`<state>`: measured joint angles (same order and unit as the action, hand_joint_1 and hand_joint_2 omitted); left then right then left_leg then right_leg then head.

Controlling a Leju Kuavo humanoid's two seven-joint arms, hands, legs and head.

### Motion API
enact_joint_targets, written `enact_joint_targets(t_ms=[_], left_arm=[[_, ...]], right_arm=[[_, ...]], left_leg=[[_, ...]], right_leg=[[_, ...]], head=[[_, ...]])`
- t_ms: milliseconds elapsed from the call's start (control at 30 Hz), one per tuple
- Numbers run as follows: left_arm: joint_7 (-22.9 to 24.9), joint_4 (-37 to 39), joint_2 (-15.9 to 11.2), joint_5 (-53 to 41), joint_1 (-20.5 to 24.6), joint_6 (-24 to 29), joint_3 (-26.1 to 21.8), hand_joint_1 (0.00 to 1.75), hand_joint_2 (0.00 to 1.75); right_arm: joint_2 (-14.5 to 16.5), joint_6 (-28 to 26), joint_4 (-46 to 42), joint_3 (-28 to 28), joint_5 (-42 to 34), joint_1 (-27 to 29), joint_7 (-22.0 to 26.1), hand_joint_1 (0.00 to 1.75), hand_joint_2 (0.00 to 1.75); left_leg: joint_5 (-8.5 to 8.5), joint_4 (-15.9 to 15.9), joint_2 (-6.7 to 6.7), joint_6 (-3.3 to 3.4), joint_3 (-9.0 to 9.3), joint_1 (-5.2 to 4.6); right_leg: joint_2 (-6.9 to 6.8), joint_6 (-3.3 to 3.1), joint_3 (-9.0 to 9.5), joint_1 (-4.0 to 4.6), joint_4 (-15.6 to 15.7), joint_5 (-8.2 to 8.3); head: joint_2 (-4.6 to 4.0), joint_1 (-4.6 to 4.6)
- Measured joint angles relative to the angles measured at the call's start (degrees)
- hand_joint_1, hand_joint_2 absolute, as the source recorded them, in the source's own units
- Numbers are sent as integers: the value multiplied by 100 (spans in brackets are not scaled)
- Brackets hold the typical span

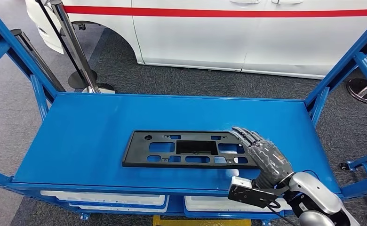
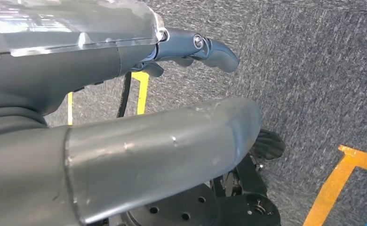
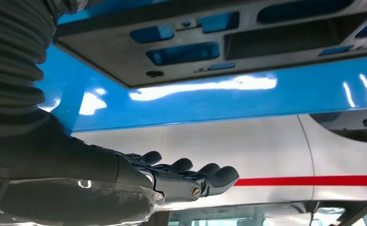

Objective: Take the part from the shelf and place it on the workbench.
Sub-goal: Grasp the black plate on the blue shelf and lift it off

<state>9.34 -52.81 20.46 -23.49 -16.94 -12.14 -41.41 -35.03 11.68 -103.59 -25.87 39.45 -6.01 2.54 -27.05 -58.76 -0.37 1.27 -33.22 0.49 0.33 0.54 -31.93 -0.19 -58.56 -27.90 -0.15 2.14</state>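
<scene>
A flat black plastic part [image 1: 186, 149] with several rectangular cut-outs lies on the blue shelf top [image 1: 87, 136], a little right of centre. My right hand [image 1: 261, 153] reaches over the part's right end with its fingers stretched out and nothing in them. In the right wrist view the fingers [image 3: 186, 176] lie straight, with a gap between them and the part [image 3: 219, 42]. My left hand [image 2: 101, 61] hangs over grey carpet, its thumb [image 2: 172, 146] and fingers [image 2: 210, 49] apart and holding nothing.
Blue frame uprights [image 1: 351, 61] rise at the shelf's right and left [image 1: 12, 56] ends. A white car [image 1: 228, 33] with a red stripe stands behind the shelf. Chrome barrier posts [image 1: 75, 47] stand at the back left. White trays [image 1: 106, 200] sit on the level below.
</scene>
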Motion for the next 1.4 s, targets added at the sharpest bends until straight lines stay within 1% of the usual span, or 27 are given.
enact_joint_targets(t_ms=[200,500,733,900,1067,1400], left_arm=[[-4,-2,0,-39,12,-30,-1,0,0],[-46,-2,0,-162,63,-52,-13,0,0],[-50,-2,0,-213,78,-58,-15,0,0],[-58,0,0,-285,133,-96,-45,0,0],[-90,0,2,-352,171,-140,-131,0,0],[-103,0,2,-388,190,-220,-197,0,0]], right_arm=[[33,37,30,-280,68,-99,-51,0,175],[317,114,374,-797,51,-552,-194,0,175],[470,117,552,-982,114,-739,-284,0,175],[733,64,807,-1199,335,-1007,-454,0,175],[953,61,1079,-1378,376,-1200,-516,0,175],[1064,62,1321,-1550,352,-1344,-560,0,175]], left_leg=[[1,0,0,-2,1,0],[3,1,1,-4,5,0],[3,1,1,-4,3,0],[4,1,1,-6,5,0],[7,1,1,-10,5,1],[6,1,1,-10,4,1]], right_leg=[[0,-1,0,0,-4,-1],[0,-1,2,0,-7,-1],[0,-2,2,0,-7,-1],[1,-2,2,1,-9,-1],[0,-2,1,1,-12,-1],[0,-7,1,1,-13,-4]], head=[[0,0],[0,0],[0,0],[0,0],[0,0],[0,0]])
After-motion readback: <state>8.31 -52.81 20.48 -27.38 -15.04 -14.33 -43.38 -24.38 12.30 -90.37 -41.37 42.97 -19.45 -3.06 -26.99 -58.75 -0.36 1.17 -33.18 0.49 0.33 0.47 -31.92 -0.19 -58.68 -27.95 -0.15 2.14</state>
